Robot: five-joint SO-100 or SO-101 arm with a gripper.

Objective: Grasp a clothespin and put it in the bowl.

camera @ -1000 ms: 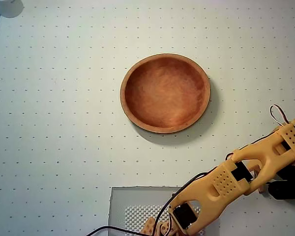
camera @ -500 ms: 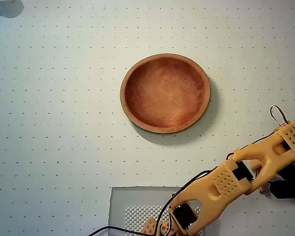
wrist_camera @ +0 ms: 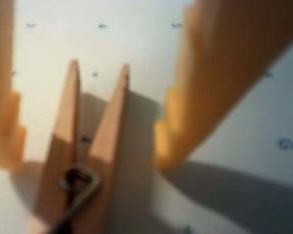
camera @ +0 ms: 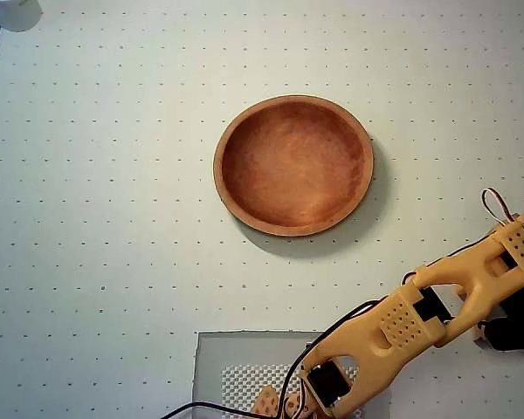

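Observation:
The clothespin (wrist_camera: pixel 109 127) fills the wrist view. Its two pale wooden slats lie on the dotted white surface and spread apart toward the top, with the metal spring (wrist_camera: pixel 78 183) near the bottom. My gripper (wrist_camera: pixel 88 146) is open, with one orange finger (wrist_camera: pixel 5 131) to the left of the pin and the other (wrist_camera: pixel 210 87) to the right, and a gap on each side. In the overhead view the gripper (camera: pixel 279 408) is at the right edge and the clothespin is hidden. The empty reddish-brown bowl (camera: pixel 229 196) sits mid-table, well away from the gripper.
A grey square mat (camera: pixel 211 362) with a perforated patch lies at the bottom edge under the arm's base. The orange arm (camera: pixel 437 305) reaches in from the bottom, toward the right. A black cable (camera: pixel 210 407) trails at the bottom. A white object (camera: pixel 13 10) sits in the top left corner.

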